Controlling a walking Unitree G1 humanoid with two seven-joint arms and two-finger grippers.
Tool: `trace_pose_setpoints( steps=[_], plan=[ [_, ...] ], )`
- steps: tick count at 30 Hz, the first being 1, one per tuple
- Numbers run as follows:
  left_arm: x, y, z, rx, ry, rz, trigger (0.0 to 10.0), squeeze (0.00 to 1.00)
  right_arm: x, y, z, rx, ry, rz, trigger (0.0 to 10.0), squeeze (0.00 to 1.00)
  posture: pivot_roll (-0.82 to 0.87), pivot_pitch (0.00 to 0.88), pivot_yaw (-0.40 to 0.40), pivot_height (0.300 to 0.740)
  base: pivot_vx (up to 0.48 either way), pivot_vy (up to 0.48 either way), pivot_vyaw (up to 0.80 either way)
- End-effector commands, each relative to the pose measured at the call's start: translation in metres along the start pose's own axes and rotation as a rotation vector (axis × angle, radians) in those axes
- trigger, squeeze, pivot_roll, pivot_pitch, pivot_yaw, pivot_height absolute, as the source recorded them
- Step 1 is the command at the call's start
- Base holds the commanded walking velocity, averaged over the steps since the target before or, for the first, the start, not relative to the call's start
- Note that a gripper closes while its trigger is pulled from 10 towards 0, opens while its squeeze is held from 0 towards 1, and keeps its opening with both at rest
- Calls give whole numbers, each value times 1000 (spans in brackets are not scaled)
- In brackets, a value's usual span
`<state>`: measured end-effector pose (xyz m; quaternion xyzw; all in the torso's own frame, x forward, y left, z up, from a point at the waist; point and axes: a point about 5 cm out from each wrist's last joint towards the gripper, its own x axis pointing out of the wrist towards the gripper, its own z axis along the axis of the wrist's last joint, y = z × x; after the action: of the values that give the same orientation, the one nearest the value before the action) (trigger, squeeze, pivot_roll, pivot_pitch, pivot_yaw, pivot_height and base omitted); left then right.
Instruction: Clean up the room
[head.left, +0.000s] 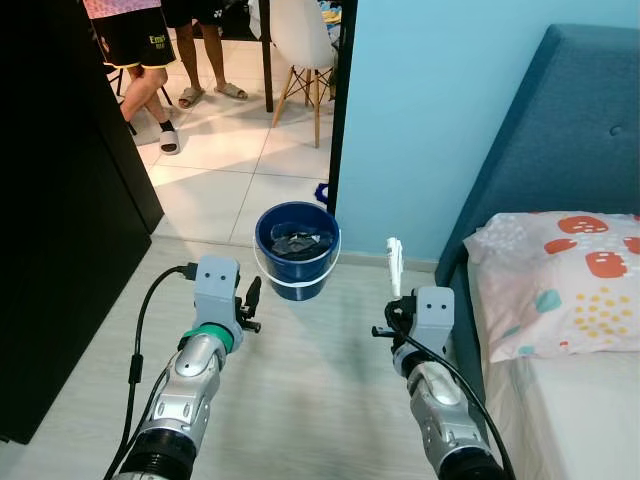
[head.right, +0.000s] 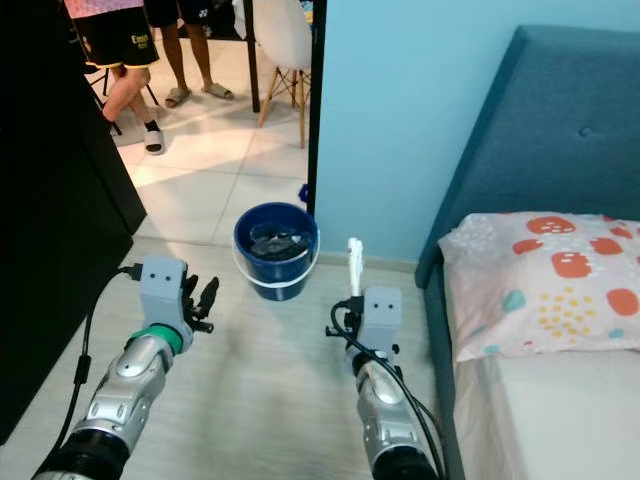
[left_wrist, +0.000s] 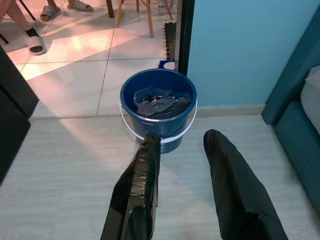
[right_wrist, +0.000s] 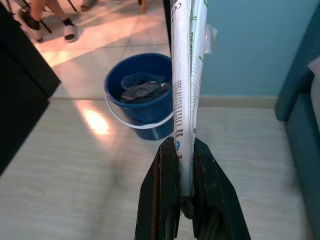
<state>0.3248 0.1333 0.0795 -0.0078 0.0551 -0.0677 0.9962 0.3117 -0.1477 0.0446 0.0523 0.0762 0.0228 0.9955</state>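
Two grippers are raised over the pale wood floor (head.left: 300, 400), facing a blue bucket (head.left: 297, 250) that stands by the doorway at the foot of the light blue wall (head.left: 430, 110). The right gripper (right_wrist: 186, 165) has its black fingers clamped on a flattened white printed packet (right_wrist: 186, 75), held upright. The left gripper (left_wrist: 182, 165) has its fingers spread apart with nothing between them. The bucket holds crumpled dark material. A patterned pillow (head.left: 560, 280) lies on the bed at the robot's right. People's legs (head.left: 150, 70) show beyond the doorway, near a white chair (head.left: 300, 45).
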Motion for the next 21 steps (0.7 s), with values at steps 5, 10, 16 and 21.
trace_pose_setpoints(
  steps=[5, 10, 16, 21],
  plan=[
    [-1, 3, -6, 1, 37, 2, 10000, 0, -3, 1, -7, 15, 19, -14, 10000, 0, 38, 0, 110, 740, 352, 0, 0],
    [-2, 5, -7, 5, 39, 3, 10000, 0, -3, 2, -8, 23, 23, -14, 10000, 0, 42, 0, 111, 740, 354, 0, 0],
    [-3, 6, -7, 8, 41, 1, 10000, 0, -3, 3, -8, 28, 24, -15, 10000, 0, 44, 0, 113, 740, 352, 0, 0],
    [-3, 6, -7, 7, 41, -3, 10000, 0, -4, 2, -9, 35, 25, -20, 10000, 0, 46, 0, 115, 740, 352, 0, 0]
  ],
)
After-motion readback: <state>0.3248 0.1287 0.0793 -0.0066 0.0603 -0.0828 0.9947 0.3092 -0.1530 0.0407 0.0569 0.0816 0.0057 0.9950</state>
